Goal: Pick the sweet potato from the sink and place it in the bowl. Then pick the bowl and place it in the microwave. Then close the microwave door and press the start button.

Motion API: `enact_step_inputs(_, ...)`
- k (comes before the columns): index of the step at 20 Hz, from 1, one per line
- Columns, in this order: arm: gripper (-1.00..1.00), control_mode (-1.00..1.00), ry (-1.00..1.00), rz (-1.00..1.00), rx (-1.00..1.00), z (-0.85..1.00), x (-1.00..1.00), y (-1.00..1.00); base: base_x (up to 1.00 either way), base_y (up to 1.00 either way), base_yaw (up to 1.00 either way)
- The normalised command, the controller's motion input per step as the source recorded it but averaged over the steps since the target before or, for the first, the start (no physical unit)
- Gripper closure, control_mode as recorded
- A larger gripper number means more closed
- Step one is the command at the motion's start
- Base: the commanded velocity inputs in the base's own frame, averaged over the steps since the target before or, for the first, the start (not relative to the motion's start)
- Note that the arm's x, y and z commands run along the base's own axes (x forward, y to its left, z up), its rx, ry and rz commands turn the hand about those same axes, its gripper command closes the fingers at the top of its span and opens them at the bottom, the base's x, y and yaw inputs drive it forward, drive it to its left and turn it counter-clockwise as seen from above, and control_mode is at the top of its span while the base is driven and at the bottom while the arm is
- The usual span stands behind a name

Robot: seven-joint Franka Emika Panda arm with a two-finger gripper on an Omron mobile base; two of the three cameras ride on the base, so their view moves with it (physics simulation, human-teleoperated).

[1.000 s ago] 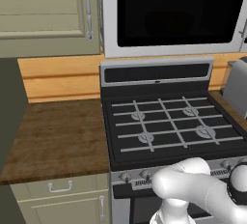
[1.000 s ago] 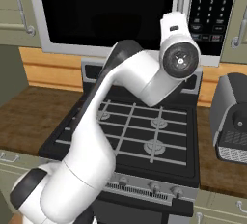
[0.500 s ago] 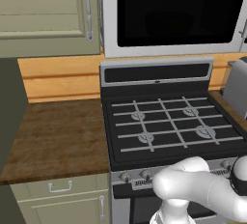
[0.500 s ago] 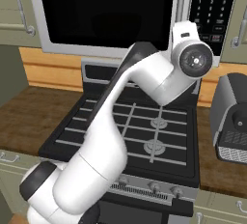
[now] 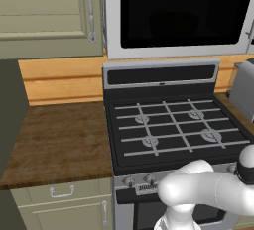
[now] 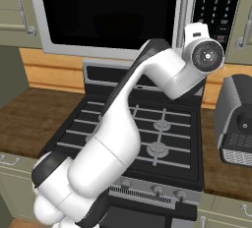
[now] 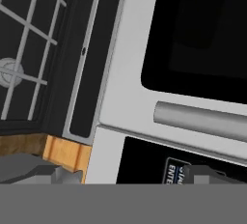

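Microwave door [image 6: 110, 13] looks closed, but the gripper [image 7: 120, 175], its state unclear, could miss the keypad [image 6: 216, 6] and hit the handle [image 7: 200, 120].

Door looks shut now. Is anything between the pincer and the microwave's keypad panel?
Nothing visible. In the hand view the pincer faces the microwave close up: the black keypad panel lies just past the fingertips, beside the door's bar handle. In the right base view the wrist hangs before the keypad.
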Motion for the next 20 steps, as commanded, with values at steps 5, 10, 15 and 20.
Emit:
enact_step_inputs(5, -1.00, -1.00, 0.00, 0.00, 0.04, -0.03, 0.42, -0.27, 0.00, 0.00, 0.00)
enact_step_inputs(10, -1.00, -1.00, 0.01, 0.00, 0.04, -0.01, 0.45, -0.29, 0.00, 0.00, 0.00)
enact_step_inputs(15, -1.00, -1.00, 0.01, 0.00, 0.03, -0.11, 0.47, -0.16, 0.00, 0.00, 0.00)
enact_step_inputs(20, -1.00, -1.00, 0.01, 0.00, 0.03, -0.15, 0.46, -0.13, 0.00, 0.00, 0.00)
